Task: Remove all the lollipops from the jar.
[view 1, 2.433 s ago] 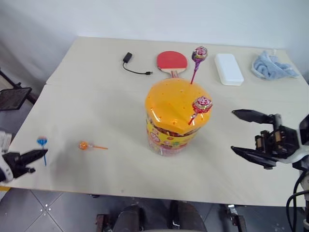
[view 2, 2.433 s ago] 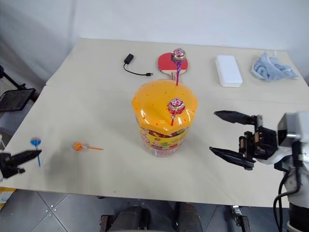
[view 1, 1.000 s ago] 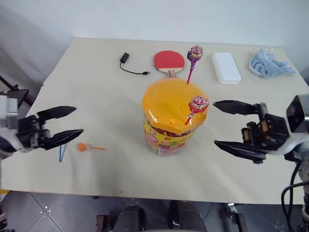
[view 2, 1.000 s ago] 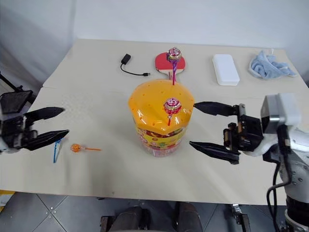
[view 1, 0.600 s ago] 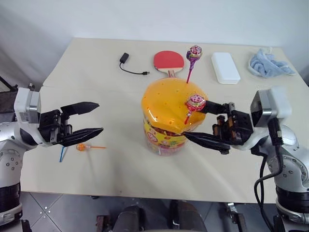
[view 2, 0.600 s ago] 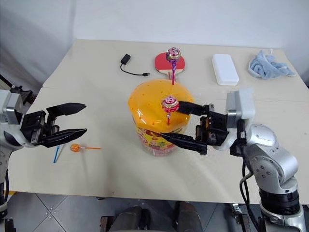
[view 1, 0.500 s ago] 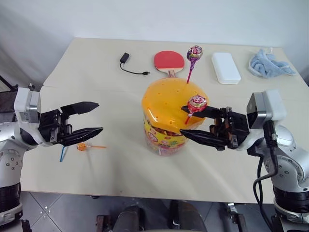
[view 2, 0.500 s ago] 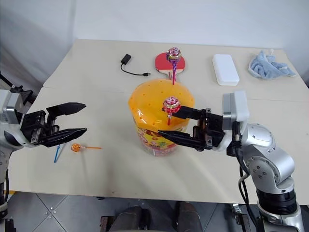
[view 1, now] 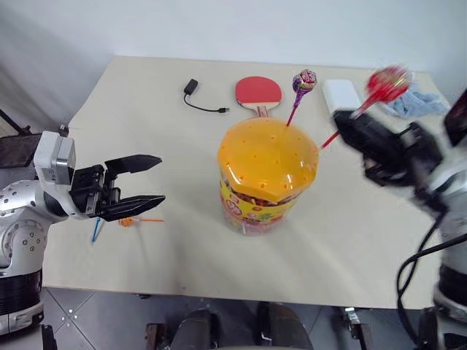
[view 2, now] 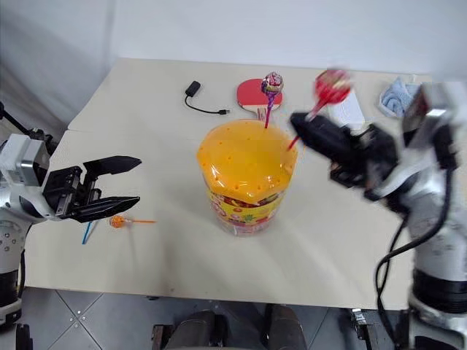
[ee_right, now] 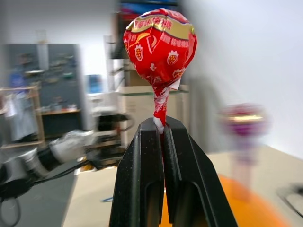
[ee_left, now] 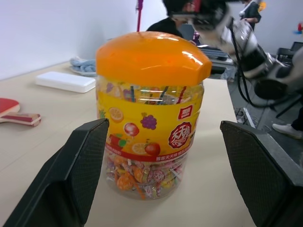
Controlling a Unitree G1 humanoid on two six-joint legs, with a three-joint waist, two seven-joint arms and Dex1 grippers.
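Needed to keep the right tool [view 2: 303, 125] clamped on the red lollipop [view 2: 331, 85], clear of the jar [view 2: 246, 179], lowering toward bare worktop [view 2: 336, 240]; left tool [view 2: 120, 186] wide.

1. Left claw [view 1: 149, 180] is at the left, its arm reaching in from the left edge; it points right, about level.
2. Its two black fingers [ee_left: 80, 165] stand wide apart with nothing between them.
3. Right claw [ee_right: 160, 126] is raised at the right, pointing left and tilted upward.
4. Its fingers are pressed together, pinching the stick of a red lollipop [ee_right: 160, 45] just below the head.
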